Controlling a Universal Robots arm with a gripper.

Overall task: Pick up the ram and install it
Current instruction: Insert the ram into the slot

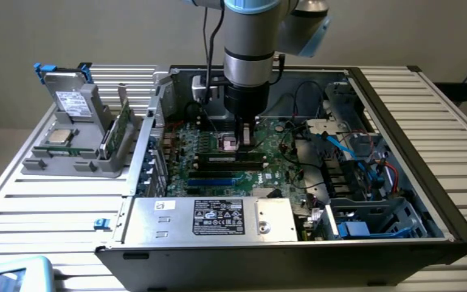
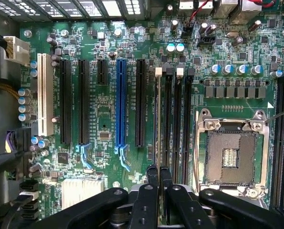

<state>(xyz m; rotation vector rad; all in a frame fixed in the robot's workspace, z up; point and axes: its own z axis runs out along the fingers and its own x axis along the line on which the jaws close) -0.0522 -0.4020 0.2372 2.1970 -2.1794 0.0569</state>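
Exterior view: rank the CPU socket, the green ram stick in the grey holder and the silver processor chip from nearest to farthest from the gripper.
From the gripper:
1. CPU socket, right beside it on the motherboard.
2. green ram stick, standing in the holder, toward the exterior view's left.
3. processor chip, farther left on that holder.
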